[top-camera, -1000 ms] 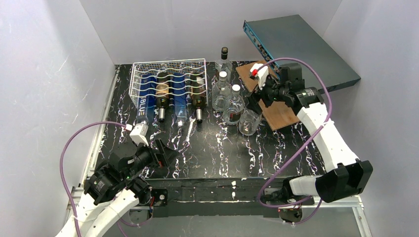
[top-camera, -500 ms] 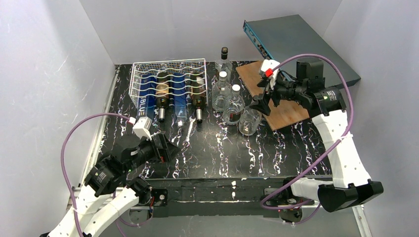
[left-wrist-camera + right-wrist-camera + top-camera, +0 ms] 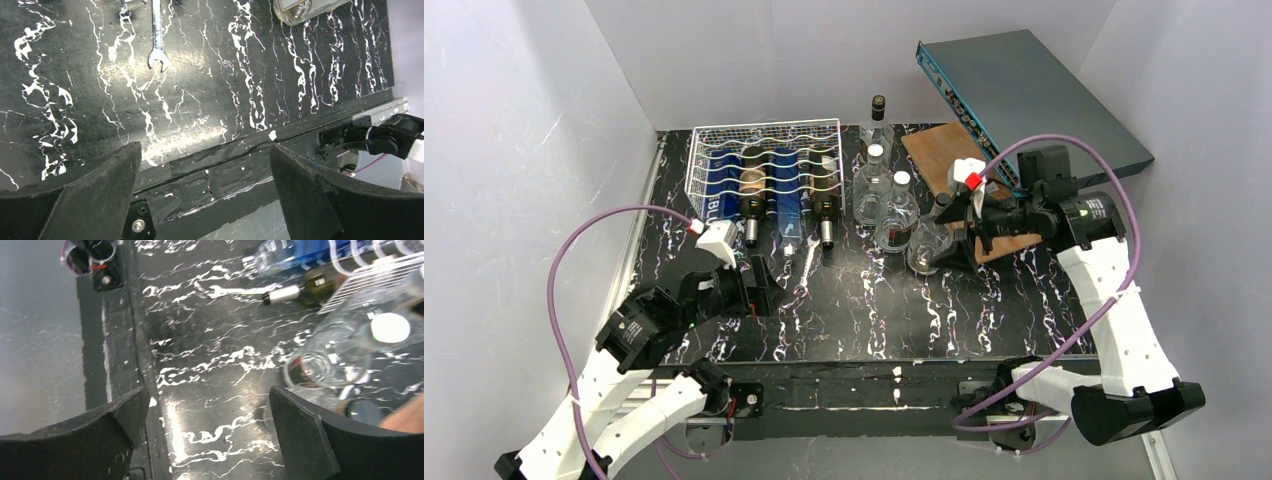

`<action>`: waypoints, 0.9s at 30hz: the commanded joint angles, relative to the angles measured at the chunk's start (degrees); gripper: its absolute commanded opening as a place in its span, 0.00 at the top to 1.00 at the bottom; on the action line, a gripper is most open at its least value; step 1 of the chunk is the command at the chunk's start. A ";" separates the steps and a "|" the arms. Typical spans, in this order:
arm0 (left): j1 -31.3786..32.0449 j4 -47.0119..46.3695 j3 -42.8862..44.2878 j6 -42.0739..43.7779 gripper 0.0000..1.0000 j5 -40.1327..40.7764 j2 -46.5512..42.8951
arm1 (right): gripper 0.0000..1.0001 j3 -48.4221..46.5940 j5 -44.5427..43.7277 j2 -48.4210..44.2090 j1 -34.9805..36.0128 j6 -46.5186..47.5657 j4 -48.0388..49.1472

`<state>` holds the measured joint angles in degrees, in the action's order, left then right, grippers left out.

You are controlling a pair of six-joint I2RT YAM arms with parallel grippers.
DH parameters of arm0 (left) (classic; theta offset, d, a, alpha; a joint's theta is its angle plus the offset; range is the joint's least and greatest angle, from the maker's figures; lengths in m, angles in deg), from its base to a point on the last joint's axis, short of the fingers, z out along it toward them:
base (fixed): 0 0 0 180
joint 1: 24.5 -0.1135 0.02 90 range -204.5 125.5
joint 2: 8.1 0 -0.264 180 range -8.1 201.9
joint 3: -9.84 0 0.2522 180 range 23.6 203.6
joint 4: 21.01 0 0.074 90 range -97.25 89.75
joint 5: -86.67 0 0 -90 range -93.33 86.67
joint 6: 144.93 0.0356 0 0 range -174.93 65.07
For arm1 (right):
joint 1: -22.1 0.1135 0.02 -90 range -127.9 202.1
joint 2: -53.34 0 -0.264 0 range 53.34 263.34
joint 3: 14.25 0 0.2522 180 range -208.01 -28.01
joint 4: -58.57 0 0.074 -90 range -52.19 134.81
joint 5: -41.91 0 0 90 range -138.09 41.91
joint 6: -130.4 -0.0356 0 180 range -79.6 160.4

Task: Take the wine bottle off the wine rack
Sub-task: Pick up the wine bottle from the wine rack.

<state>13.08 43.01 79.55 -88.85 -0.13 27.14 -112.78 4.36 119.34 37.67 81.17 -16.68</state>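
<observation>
Silver-white wire wine rack (image 3: pixel 764 135) sits far left on the black marbled tabletop (image 3: pixel 864 300). We see a dark glass wine bottle with a silver neck (image 3: pixel 751 195) lying in it between two blue bottles (image 3: pixel 719 180), neck past the near edge. Left gripper (image 3: pixel 205 147) and right gripper (image 3: pixel 208 390): jaws spread wide, nothing held, both apart from the rack.

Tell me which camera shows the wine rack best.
Top external: the whole wine rack is in frame, with all its wavy rows and four lying bottles visible. Right wrist catches only a blurred corner of it at the upper right. Left wrist shows none of it.
</observation>
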 commanded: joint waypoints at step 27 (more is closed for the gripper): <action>-1.31 -9.17 -0.74 -0.23 0.01 9.69 16.48 | 0.02 30.19 -24.61 3.65 28.63 -3.95 22.80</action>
<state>12.82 39.30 81.16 -88.10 8.24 42.16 -83.78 -20.10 123.06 65.76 78.35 -0.25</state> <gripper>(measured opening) 0.992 0.983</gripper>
